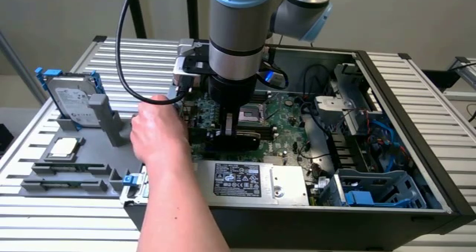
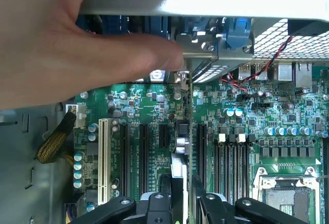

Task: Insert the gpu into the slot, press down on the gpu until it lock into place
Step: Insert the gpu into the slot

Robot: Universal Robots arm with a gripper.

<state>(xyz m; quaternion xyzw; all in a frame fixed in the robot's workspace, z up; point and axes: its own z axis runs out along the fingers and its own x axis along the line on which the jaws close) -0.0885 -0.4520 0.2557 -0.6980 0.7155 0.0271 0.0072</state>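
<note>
My gripper (image 1: pixel 229 130) reaches straight down into the open computer case (image 1: pixel 416 207) and is shut on the gpu (image 1: pixel 236 144), a small black card standing on edge over the green motherboard (image 1: pixel 286 110). In the wrist view the gpu (image 2: pixel 183 131) runs edge-on between my gripper's (image 2: pixel 181 196) two black fingers (image 2: pixel 154 203), toward the case's rear wall. A person's hand (image 1: pixel 160 129) reaches in from the exterior view's left. Its fingertip (image 2: pixel 164 54) rests at the card's metal bracket (image 2: pixel 186 77). The slot is hidden under the card.
A silver labelled power-supply box (image 1: pixel 260 182) lies just in front of the card. A white socket (image 2: pixel 103 160), black memory sockets (image 2: pixel 229 157) and the CPU socket (image 2: pixel 288 193) flank the card. A hard drive (image 1: pixel 74 98) stands on a grey fixture outside the case.
</note>
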